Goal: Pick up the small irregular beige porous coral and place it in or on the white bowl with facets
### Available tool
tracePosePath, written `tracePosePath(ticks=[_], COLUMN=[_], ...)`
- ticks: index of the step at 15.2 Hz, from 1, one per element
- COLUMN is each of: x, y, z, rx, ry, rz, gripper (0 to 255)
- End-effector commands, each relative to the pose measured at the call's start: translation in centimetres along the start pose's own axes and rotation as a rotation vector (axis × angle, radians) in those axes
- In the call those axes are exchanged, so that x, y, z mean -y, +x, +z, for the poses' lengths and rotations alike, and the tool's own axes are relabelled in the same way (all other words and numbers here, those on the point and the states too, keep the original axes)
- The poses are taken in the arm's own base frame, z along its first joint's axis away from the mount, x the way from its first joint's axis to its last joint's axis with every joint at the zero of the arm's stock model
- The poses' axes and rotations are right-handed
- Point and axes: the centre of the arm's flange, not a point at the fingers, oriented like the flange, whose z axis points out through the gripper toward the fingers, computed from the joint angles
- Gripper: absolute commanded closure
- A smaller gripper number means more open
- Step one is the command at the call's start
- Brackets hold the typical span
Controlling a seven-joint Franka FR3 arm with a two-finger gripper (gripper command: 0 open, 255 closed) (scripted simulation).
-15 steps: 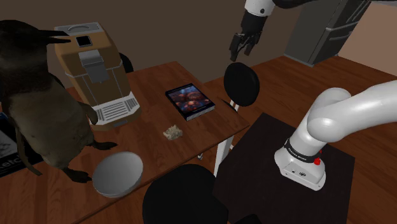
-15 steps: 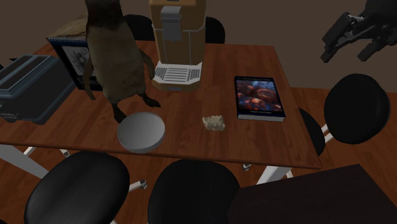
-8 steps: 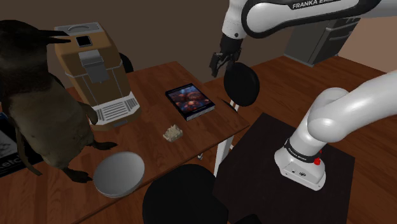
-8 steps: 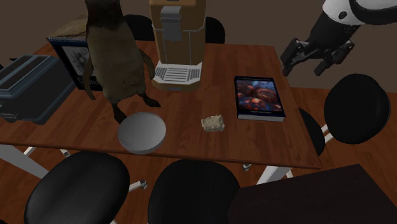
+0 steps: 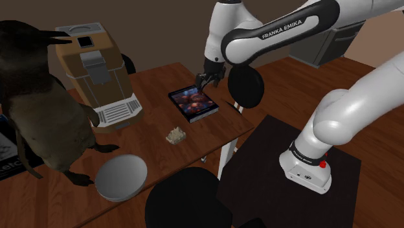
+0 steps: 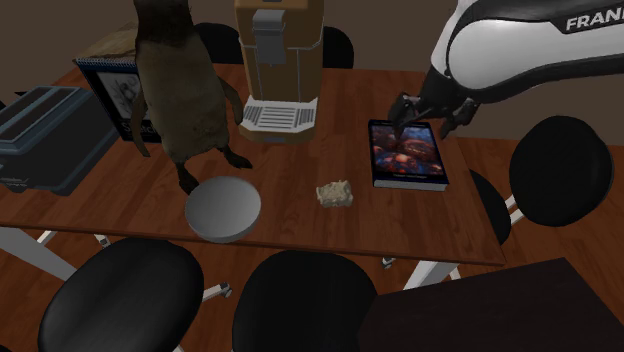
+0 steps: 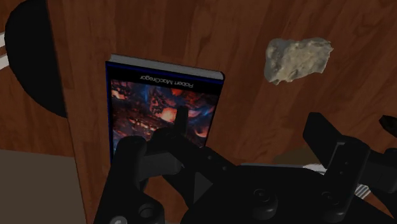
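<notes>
The small beige porous coral (image 5: 175,135) (image 6: 336,193) (image 7: 297,59) lies on the wooden table between the bowl and a book. Near the table's front edge rests the white faceted bowl (image 5: 120,176) (image 6: 222,208), upright and with nothing in it. My black gripper (image 5: 208,79) (image 6: 428,118) (image 7: 226,145) hovers open above the book's far end, well apart from the coral. Its fingers hold nothing. In the wrist view the coral sits beyond the fingers, off to one side of the book.
A dark book (image 5: 193,102) (image 6: 406,153) (image 7: 162,105) lies under the gripper. A tall penguin figure (image 5: 39,103) (image 6: 180,80) and a tan coffee machine (image 5: 94,65) (image 6: 278,60) stand behind the bowl. Black round chairs (image 5: 246,86) (image 6: 560,170) ring the table.
The arm has swung down from high above the chair toward the table, bringing the open gripper over the book. Coral and bowl have stayed put.
</notes>
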Motion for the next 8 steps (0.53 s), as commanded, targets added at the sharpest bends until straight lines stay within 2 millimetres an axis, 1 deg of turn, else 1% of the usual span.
tracePosePath(ticks=[1,8], x=[1.5,6.7], y=[0.7,3.2], z=[2.0,9.1], rx=[-0.002,-0.006], ry=[0.004,0.011], rz=[0.004,0.018], gripper=[0,0])
